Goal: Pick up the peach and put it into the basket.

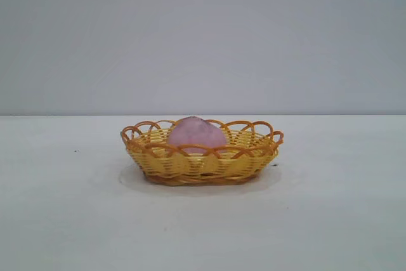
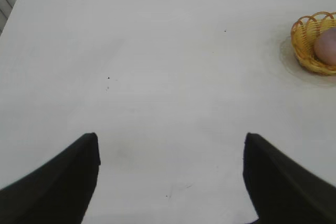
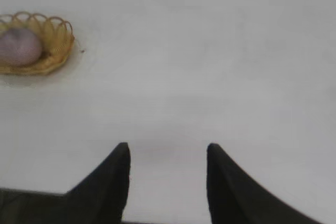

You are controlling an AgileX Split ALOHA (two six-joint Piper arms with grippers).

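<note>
A plain grey wall stands behind a wide white table. The table has a few tiny dark specks on it. In the middle of the table sits the basket, yellow with an orange loopy rim. The peach lies inside the basket, a soft pink lump that pokes up above the rim.

The left gripper hangs over bare table, well away from the basket. Its two black fingers are spread wide apart and there is nothing between them. From its camera the basket sits far off at the side, with the peach in it.

The right gripper is also over bare table, well apart from the basket and the peach. Its fingers stand a little apart, closer than the left ones, and they pinch nothing.

The outside view shows no arms at all. In the left wrist view the basket is cut off at the edge, so only part shows. In the right wrist view its near end is cut off too.
</note>
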